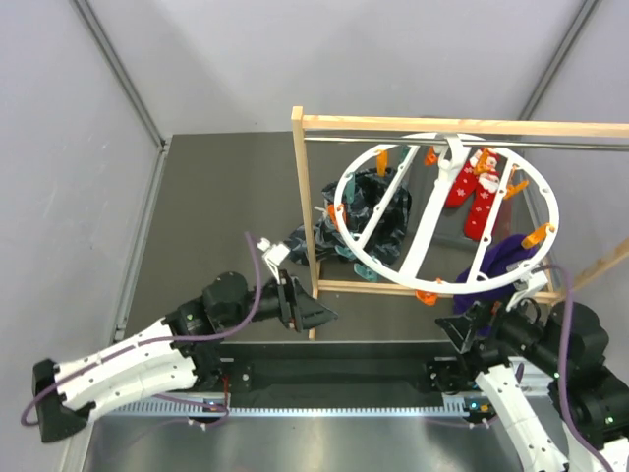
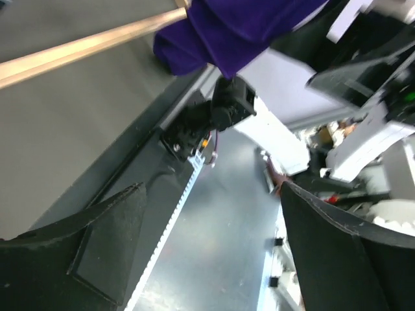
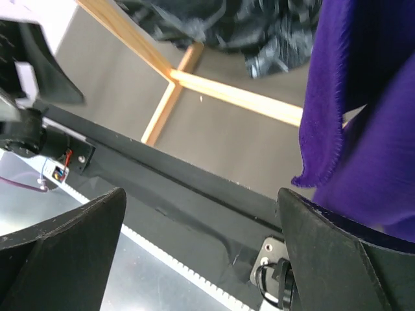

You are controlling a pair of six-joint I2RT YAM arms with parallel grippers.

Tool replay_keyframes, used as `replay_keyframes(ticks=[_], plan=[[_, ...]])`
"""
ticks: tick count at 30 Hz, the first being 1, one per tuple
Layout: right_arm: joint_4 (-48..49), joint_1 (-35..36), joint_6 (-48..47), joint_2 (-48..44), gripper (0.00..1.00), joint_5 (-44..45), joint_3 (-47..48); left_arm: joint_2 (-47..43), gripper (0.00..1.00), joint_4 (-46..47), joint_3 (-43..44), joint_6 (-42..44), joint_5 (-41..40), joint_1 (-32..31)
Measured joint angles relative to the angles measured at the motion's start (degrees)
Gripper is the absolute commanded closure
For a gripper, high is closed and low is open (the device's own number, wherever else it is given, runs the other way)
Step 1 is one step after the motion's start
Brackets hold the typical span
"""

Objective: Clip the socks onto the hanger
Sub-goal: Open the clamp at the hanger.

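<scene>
Left tool (image 1: 313, 313) and right tool (image 1: 462, 330): jaws wide apart, holding nothing.
The socks are soft, light, limp knit; judged best pinched at the cuff edge. Red socks (image 1: 477, 189) with white print and a purple sock (image 1: 497, 258) hang at the white hanger (image 1: 429, 218) rim near orange clips (image 1: 538, 234); dark patterned socks (image 1: 378, 208) bunch at its left side.
</scene>
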Motion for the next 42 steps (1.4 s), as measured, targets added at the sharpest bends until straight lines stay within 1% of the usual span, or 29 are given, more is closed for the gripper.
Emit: replay_keyframes(ticks=[1,2,3,4,5,9,13,15,16,17,19,23,26,29,31,33,36,40,42], plan=[[-0.22,0.00,-0.31,0.07,0.00,0.07,1.16,1.14,0.17,0.20,0.46,1.05,-2.69,-3.61],[-0.31,0.00,-0.57,0.07,0.00,0.09,2.51,1.75,0.18,0.42,0.68,1.81,-4.83,-5.99],[-0.42,0.00,-1.22,0.09,0.00,0.04,4.24,2.19,0.19,0.76,0.85,2.64,-6.93,-7.96],[-0.50,0.00,-1.73,0.13,0.00,-0.09,5.68,2.60,0.23,1.33,0.92,3.50,-8.68,-9.88],[-0.63,0.02,-2.27,0.24,0.00,-0.28,7.28,3.06,0.25,1.92,1.03,4.13,-9.90,-11.13],[-0.66,0.61,-4.13,0.85,0.00,-1.64,12.85,5.09,0.32,3.87,1.95,6.97,-13.05,-15.54],[-0.50,1.22,-5.64,1.75,0.01,-3.74,17.86,5.42,0.38,6.05,2.73,10.45,-15.26,-21.88],[-0.33,1.77,-6.21,2.25,0.06,-5.22,19.28,6.32,0.42,7.19,4.00,12.46,-16.35,-25.03],[-0.13,2.10,-6.45,2.69,0.14,-6.32,19.87,7.34,0.43,7.72,5.05,13.70,-16.81,-26.77],[0.04,2.49,-6.64,3.34,0.16,-7.26,20.39,8.66,0.44,8.04,6.54,15.10,-17.57,-28.63],[0.44,3.69,-7.15,5.14,0.19,-9.16,21.40,11.74,0.45,8.83,9.79,17.97,-18.34,-32.28],[0.57,7.52,-8.48,9.55,0.19,-9.88,24.79,16.52,0.46,8.94,15.89,24.41,-20.90,-38.42],[1.25,8.76,-9.07,11.06,0.19,-10.38,26.38,18.34,0.48,8.92,19.23,28.50,-23.04,-40.59],[2.05,8.81,-9.22,11.63,0.19,-11.39,26.58,19.43,0.51,8.87,21.92,31.01,-25.33,-40.94],[2.45,8.81,-9.22,12.02,0.19,-11.91,26.47,20.22,0.48,8.68,23.96,32.20,-27.43,-40.98],[3.87,8.81,-8.98,12.44,0.19,-12.83,26.01,21.35,0.42,8.28,26.69,33.05,-29.97,-41.27],[5.99,8.81,-8.46,12.66,0.18,-14.93,23.65,23.12,0.39,6.32,31.15,32.85,-33.35,-41.70],[8.20,8.81,-7.32,12.81,0.18,-17.11,20.92,25.79,0.39,3.67,36.81,30.75,-36.50,-42.32],[11.37,8.81,-5.60,12.35,0.23,-18.49,18.84,26.53,0.41,3.15,38.07,29.64,-36.98,-42.49]])
